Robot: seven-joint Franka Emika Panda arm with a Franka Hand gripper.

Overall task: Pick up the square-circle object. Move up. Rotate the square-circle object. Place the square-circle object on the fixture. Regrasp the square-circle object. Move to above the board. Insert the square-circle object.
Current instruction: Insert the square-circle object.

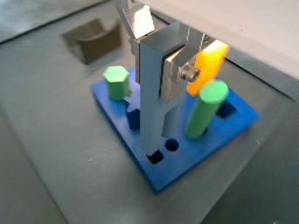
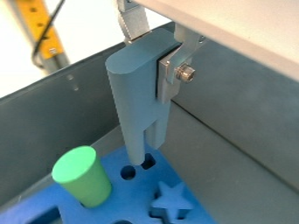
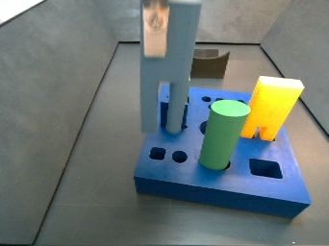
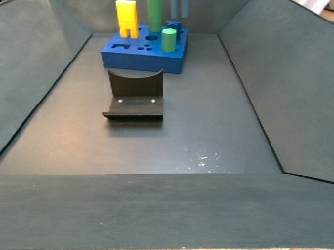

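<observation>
Gripper (image 2: 158,54) above the board (image 3: 218,178), jaws clamped on the peg's (image 2: 138,96) top end. Peg upright, lower end at a board hole beside the green cylinder (image 3: 225,135). Yellow block (image 3: 272,108) at board's right side. Fixture (image 4: 135,98) mid-frame in a side view, bare, well apart from the gripper.

Evenly lit, soft and slightly blurred throughout, blown-out white at upper left of the second wrist view, small glints on grey floor (image 4: 202,156), faint shadows.
</observation>
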